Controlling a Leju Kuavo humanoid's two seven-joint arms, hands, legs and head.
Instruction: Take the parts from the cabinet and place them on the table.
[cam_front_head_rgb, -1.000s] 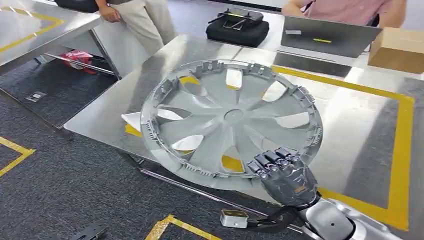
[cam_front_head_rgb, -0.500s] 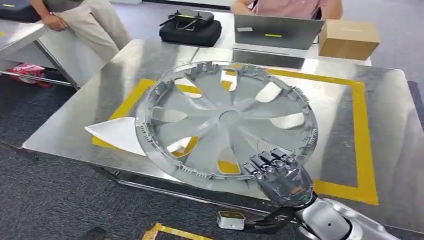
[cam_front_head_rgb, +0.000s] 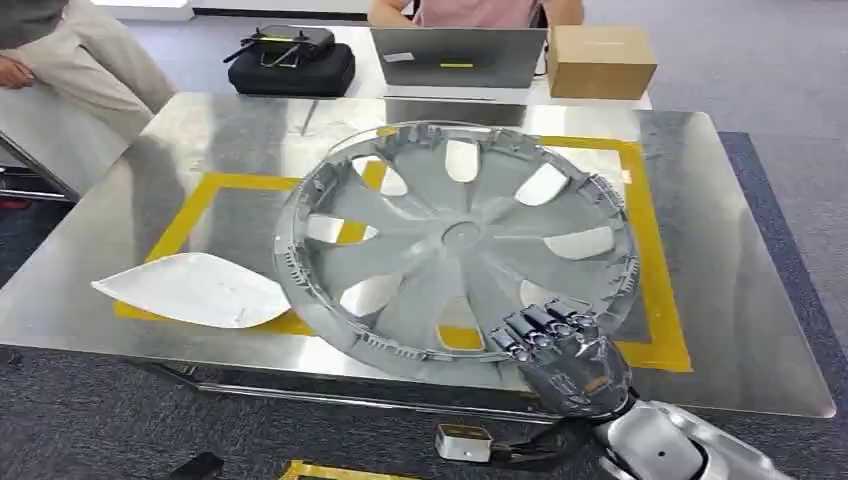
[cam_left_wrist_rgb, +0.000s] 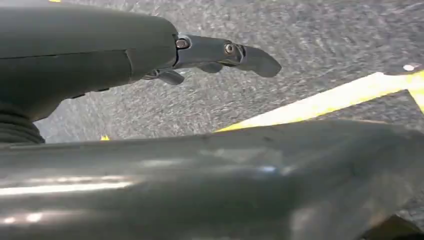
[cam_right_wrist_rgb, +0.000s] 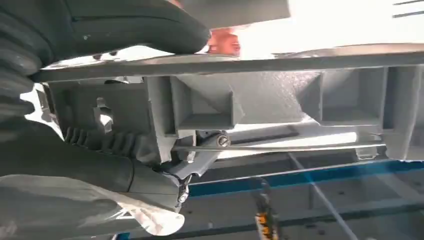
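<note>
Right hand (cam_front_head_rgb: 560, 350) grips the near rim of the grey wheel cover (cam_front_head_rgb: 455, 240), held tilted above the steel table (cam_front_head_rgb: 730, 250); recommend lowering it level inside the yellow tape outline (cam_front_head_rgb: 655, 250), clear of the white part (cam_front_head_rgb: 195, 290), before letting go.

Hubcap (cam_front_head_rgb: 455, 240) fills table (cam_front_head_rgb: 730, 250) centre; white part (cam_front_head_rgb: 195, 290) blocks front-left. Free strip on right; laptop (cam_front_head_rgb: 458, 57), box (cam_front_head_rgb: 600, 60) crowd far edge.

Wheel cover (cam_front_head_rgb: 455, 245) above table (cam_front_head_rgb: 740, 300)
</note>
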